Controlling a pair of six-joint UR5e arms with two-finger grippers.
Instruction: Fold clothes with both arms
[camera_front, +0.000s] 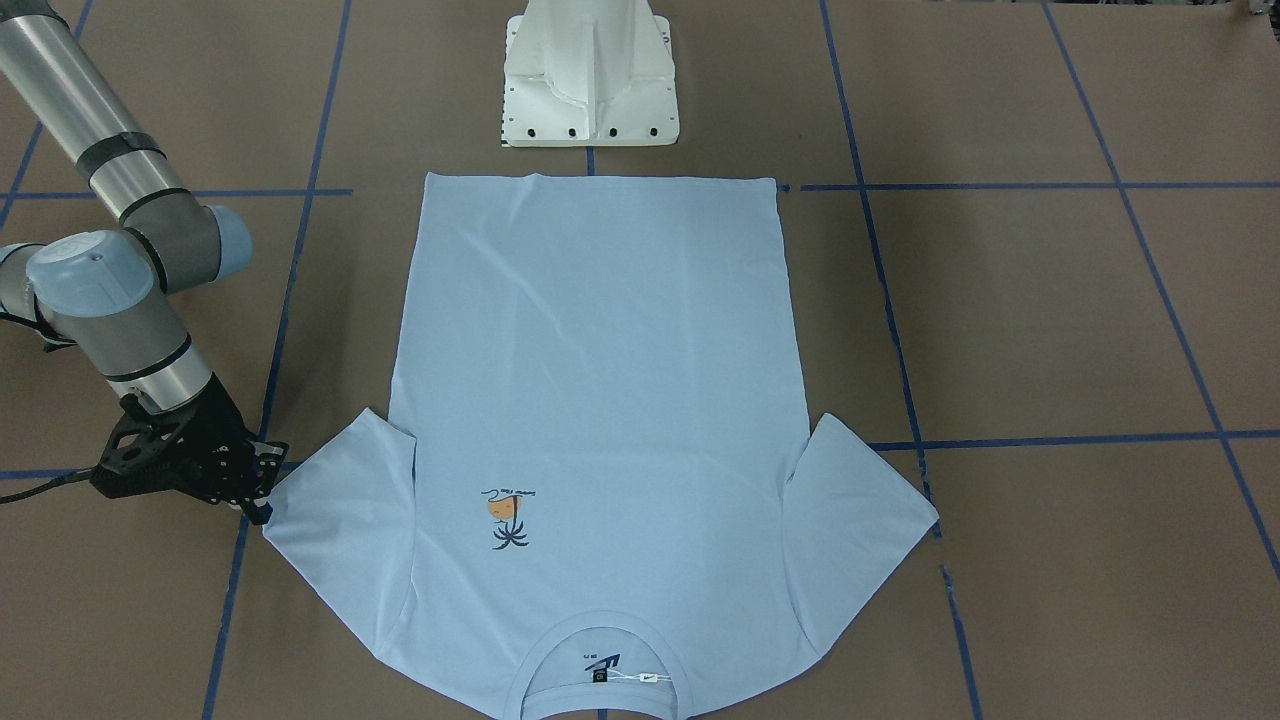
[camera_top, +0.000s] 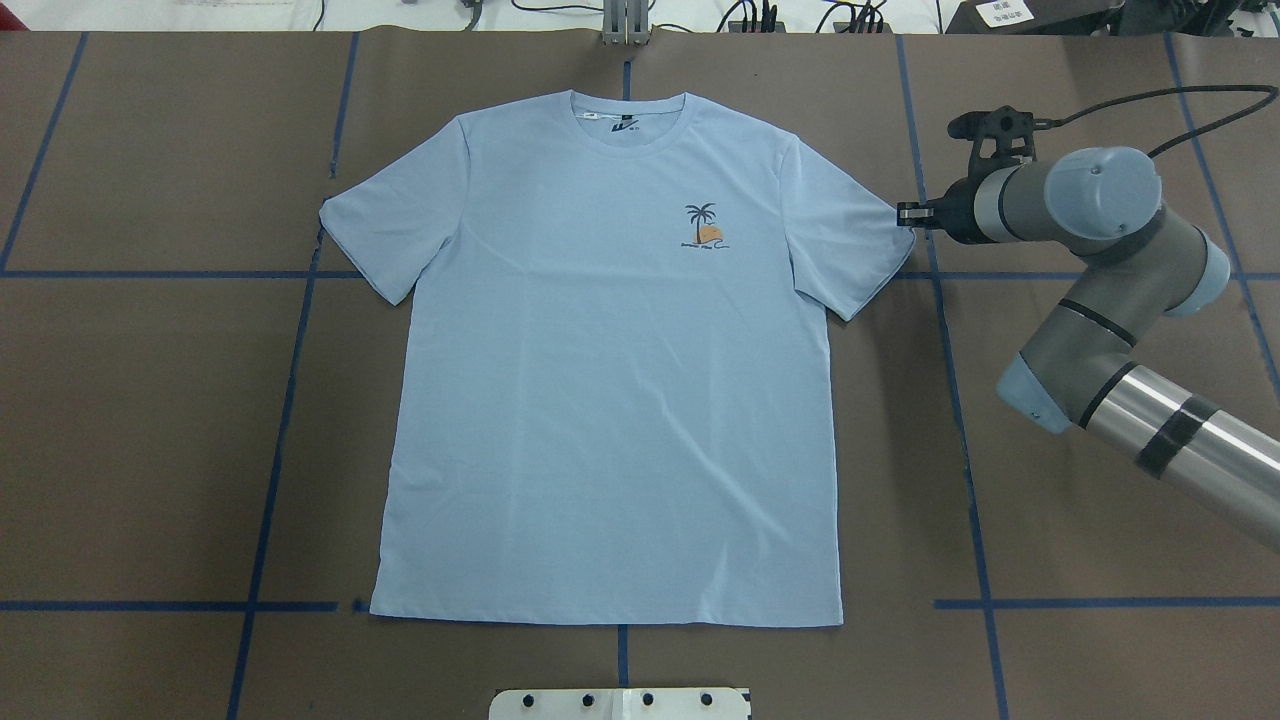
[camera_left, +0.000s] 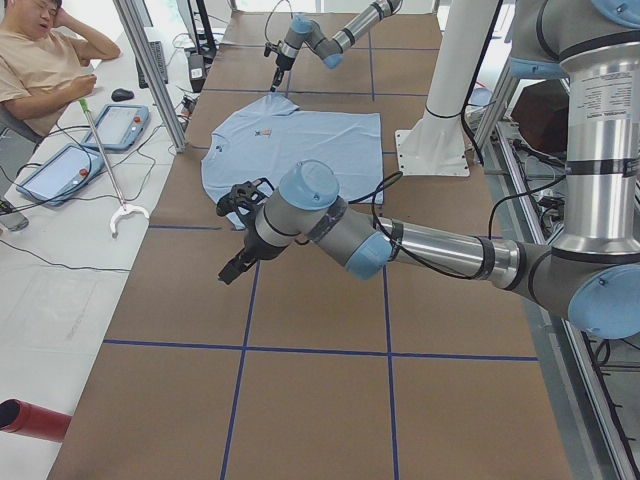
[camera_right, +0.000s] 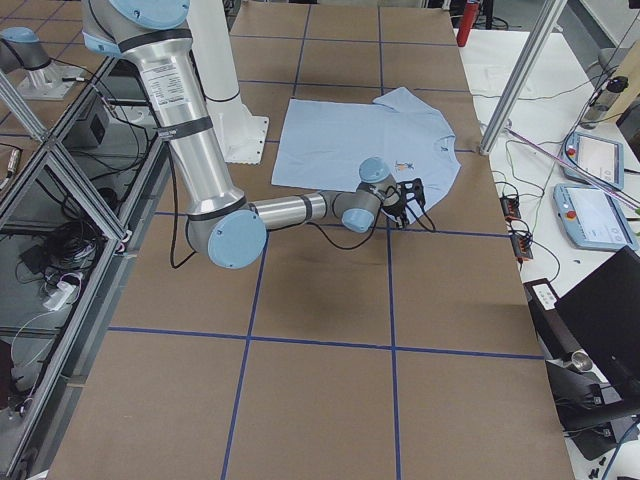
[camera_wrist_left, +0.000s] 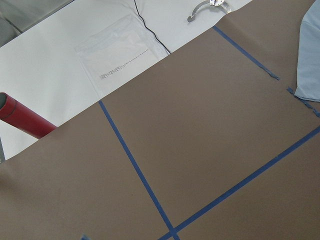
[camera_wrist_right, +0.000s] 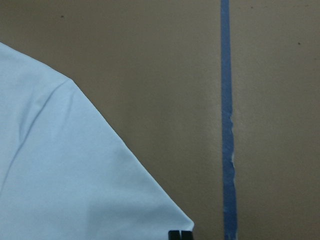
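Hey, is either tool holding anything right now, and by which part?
The right tool seems to pinch the T-shirt by its sleeve corner, though not certainly. The left tool is away from it.

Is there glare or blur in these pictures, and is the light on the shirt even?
Overhead view: the light on the shirt is even; the right arm shows a glare stripe on its metal tube. Right wrist view: the sleeve looks clear, in focus. Front-facing view: sharp, faint shadows.
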